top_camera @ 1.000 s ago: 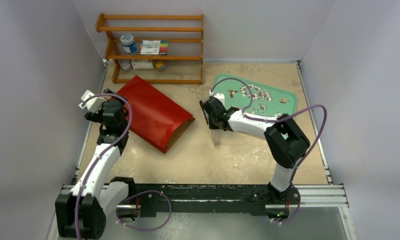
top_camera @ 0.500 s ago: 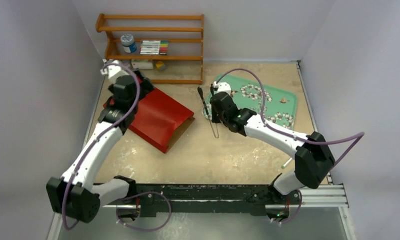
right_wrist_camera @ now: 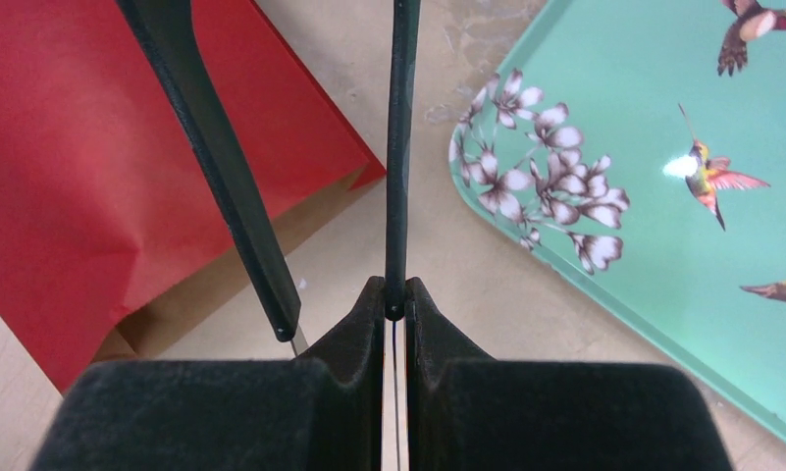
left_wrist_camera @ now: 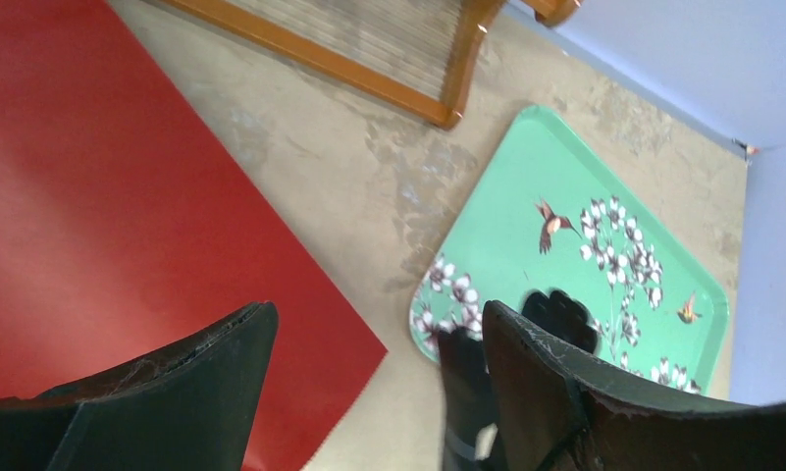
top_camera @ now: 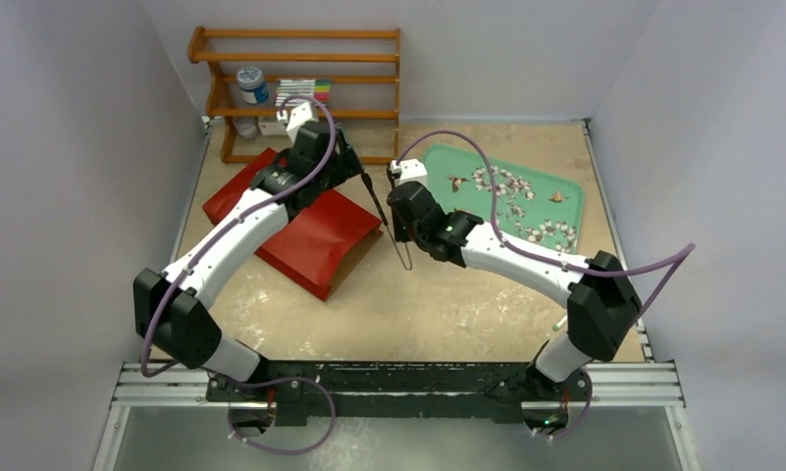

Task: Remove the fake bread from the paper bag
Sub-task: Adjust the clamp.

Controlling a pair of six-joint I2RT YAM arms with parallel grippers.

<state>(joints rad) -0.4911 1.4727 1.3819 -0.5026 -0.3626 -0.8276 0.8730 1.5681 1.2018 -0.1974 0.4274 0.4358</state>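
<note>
The red paper bag [top_camera: 300, 231] lies flat on the table, its brown open mouth facing right; it also shows in the left wrist view [left_wrist_camera: 94, 196] and the right wrist view [right_wrist_camera: 75, 147]. No fake bread is visible; the bag's inside is hidden. My left gripper [top_camera: 347, 165] is open and empty, hovering over the bag's far right edge [left_wrist_camera: 374, 314]. My right gripper [top_camera: 400, 228] is shut on one arm of thin black tongs [right_wrist_camera: 400, 147], just right of the bag's mouth. The tongs' other arm [right_wrist_camera: 222, 167] splays left over the bag.
A green flower-patterned tray [top_camera: 526, 196] lies at the right, also in the left wrist view [left_wrist_camera: 565, 196] and the right wrist view [right_wrist_camera: 663, 98]. A wooden shelf [top_camera: 300, 98] with jars and markers stands at the back behind the bag.
My left arm has swung from the bag's left side up and across to its far right edge. My right arm has carried the tongs left, closer to the bag's mouth.
</note>
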